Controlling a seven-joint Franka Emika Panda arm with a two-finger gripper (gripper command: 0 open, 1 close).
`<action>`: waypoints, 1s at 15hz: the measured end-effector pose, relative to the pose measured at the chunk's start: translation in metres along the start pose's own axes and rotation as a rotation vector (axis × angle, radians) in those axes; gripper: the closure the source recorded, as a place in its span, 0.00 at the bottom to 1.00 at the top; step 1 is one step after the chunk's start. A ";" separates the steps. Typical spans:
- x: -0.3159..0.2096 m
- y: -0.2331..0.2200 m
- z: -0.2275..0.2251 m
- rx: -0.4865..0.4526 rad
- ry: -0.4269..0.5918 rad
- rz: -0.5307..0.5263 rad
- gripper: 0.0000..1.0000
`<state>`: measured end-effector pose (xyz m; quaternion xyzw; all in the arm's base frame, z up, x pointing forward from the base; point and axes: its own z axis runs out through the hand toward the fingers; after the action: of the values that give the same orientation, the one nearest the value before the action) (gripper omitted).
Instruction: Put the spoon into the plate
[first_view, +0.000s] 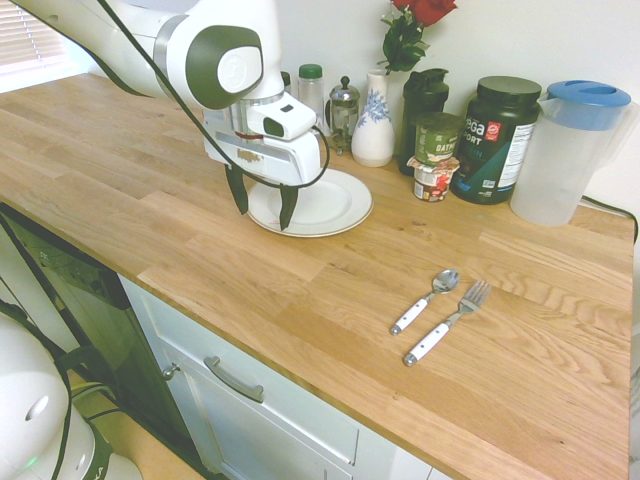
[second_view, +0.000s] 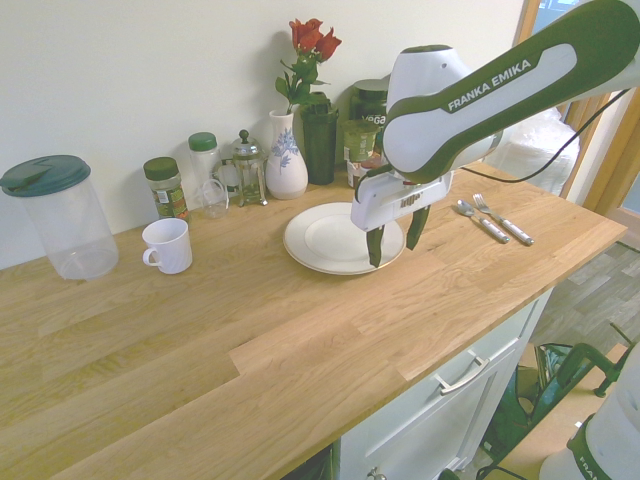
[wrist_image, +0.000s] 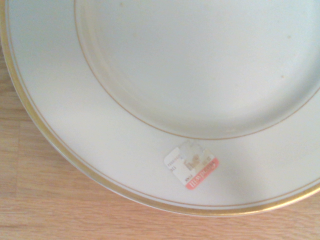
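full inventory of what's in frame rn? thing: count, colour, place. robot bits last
spoon: 1, metal with white handle, on the counter, beside the fork
fork: 1, metal with white handle, alongside the spoon
plate: 1, white with gold rim line and a sticker, on the counter, nothing on it
vase: 1, white with blue pattern, holds red roses, by the wall
pitchers: 2, clear, one with blue lid, one with teal lid, near the wall
mug: 1, white, near the teal-lidded pitcher
French press: 1, glass and metal, left of the vase in the second exterior view
supplement tub: 1, dark, by the wall
green-lidded jars: 2, by the wall
counter: 1, wood
gripper: 1, white body with dark jaws, open, pointing down at the plate's edge, holding nothing
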<state>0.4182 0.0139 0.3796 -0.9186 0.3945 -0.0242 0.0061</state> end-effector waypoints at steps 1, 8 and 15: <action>0.000 0.000 0.001 -0.001 -0.001 0.001 0.00; 0.094 0.080 -0.042 0.030 -0.006 0.096 0.00; 0.154 0.190 0.003 -0.010 -0.038 0.042 0.00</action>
<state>0.3861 -0.2288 0.3766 -0.9104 0.4135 -0.0046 0.0096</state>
